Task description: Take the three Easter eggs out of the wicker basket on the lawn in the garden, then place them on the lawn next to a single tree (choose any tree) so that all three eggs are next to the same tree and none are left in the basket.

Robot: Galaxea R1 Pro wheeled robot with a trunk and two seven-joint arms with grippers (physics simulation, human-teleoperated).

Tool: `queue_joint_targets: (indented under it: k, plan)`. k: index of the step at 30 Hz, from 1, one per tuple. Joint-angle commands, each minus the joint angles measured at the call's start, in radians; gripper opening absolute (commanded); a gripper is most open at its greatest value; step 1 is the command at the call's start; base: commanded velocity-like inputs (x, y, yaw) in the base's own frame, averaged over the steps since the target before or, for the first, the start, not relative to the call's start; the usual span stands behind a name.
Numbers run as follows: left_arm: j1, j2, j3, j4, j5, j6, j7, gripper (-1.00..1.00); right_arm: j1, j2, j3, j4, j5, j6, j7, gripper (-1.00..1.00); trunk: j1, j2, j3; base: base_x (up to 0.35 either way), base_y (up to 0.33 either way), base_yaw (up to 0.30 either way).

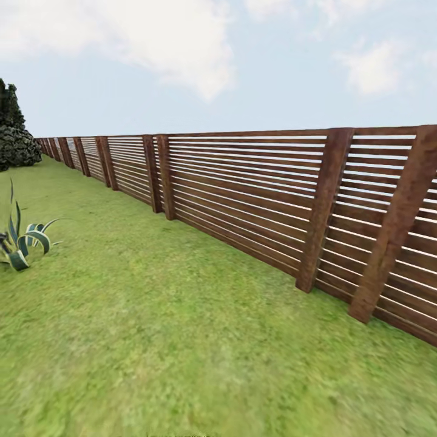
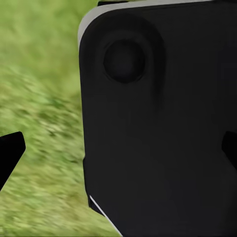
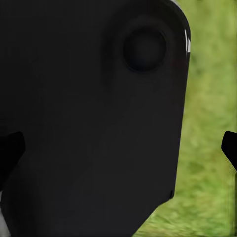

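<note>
Along the fence you cross lawn; basket unseen, eggs unmoved as far as shown; both tools' openness can't be told.

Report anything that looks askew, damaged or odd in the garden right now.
Nothing stands out. The wooden fence runs unbroken along the lawn, and a spiky plant stands upright on the grass at left.

On my left wrist cam the black left gripper has its fingertips spread wide over a dark, rounded robot panel. Black right gripper looks the same, probably parked against the body.
</note>
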Motion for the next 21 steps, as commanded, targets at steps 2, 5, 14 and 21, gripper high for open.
queue_joint_targets:
  k: [2, 5, 14, 21]
  plan:
    - [-0.001, 0.000, -0.001, 0.001, 0.000, -0.004, 0.000, 1.00, 0.000, 0.000, -0.001, -0.001, 0.000, 0.000, -0.001, 1.00, 0.000, 0.000, -0.002, 0.000, 0.000, 0.252]
    - [-0.001, 0.000, -0.001, 0.001, -0.001, -0.004, 0.000, 1.00, 0.000, 0.001, -0.001, 0.000, 0.001, 0.000, -0.001, 1.00, 0.000, 0.000, -0.004, 0.000, 0.000, 0.259]
    - [-0.001, 0.000, -0.001, 0.001, -0.001, -0.006, 0.000, 1.00, 0.000, -0.001, -0.001, 0.001, 0.001, 0.000, 0.000, 1.00, 0.000, 0.000, -0.010, 0.000, 0.000, 0.264]
    - [-0.001, 0.000, -0.001, 0.000, -0.001, -0.006, 0.000, 1.00, 0.000, -0.001, 0.001, 0.001, 0.001, 0.000, 0.002, 1.00, 0.000, 0.000, -0.014, 0.000, 0.000, 0.251]
